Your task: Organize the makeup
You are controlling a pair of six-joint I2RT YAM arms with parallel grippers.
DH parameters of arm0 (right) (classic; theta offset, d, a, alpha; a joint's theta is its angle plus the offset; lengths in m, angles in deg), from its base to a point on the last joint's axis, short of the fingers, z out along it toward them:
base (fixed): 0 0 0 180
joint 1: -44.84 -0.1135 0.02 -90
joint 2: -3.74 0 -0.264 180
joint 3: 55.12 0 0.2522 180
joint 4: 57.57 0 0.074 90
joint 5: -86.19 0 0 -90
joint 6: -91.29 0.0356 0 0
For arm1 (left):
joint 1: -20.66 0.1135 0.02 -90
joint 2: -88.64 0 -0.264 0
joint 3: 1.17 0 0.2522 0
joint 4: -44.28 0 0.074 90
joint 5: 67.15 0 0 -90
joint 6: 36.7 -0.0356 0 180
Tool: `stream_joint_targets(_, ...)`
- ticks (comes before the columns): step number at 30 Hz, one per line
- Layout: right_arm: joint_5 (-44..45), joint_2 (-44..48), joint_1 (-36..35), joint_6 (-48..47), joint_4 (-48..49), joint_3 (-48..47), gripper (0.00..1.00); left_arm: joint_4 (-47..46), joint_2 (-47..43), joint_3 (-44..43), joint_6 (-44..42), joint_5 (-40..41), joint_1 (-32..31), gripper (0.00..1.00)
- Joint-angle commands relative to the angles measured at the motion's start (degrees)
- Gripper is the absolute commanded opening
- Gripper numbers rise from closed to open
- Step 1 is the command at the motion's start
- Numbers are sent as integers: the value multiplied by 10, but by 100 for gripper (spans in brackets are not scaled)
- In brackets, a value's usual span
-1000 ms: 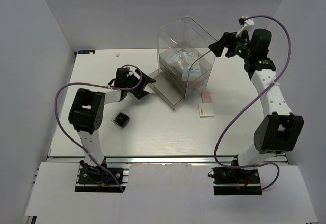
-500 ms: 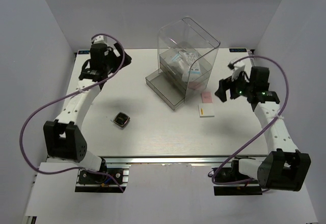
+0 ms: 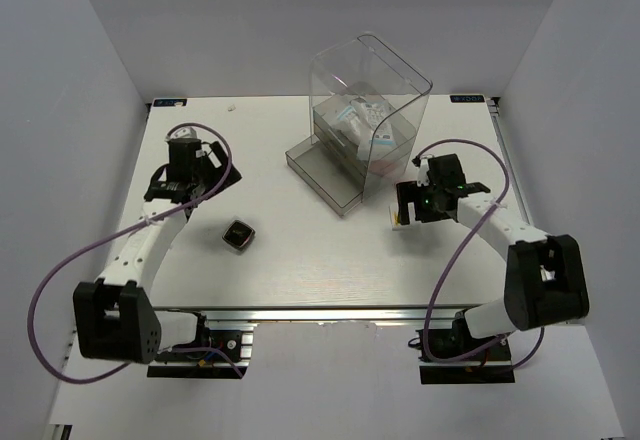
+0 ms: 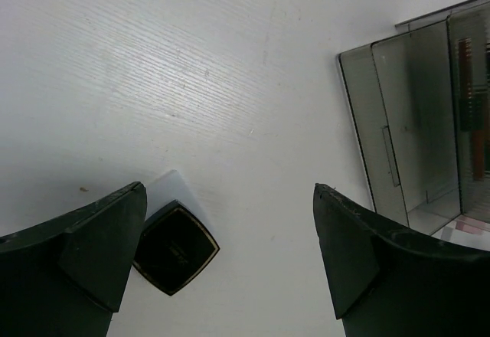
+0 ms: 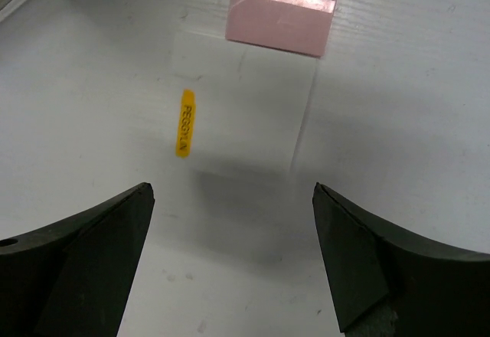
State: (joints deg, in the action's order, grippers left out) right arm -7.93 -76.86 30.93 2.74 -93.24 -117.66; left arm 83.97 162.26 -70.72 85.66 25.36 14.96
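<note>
Right gripper hovers with jaws apart just above the white flat box, a thin, matte, flat-lying item with a yellow label. The glossy pink square lies at its far edge. Left gripper, likewise spread, is high above the table, the black square compact well below it.
</note>
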Motion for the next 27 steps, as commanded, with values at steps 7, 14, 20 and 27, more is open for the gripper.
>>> stream_joint_targets(7,61,-89,-32,85,62,-46,89,21,-133,62,25,46,8,98)
stream_joint_targets(14,71,-105,-57,101,71,-42,89,28,-139,68,25,49,9,98)
stream_joint_targets(20,111,-118,-62,107,73,-40,89,32,-132,67,20,50,9,98)
stream_joint_targets(27,109,-138,-61,109,71,-36,86,29,-134,89,23,41,9,98)
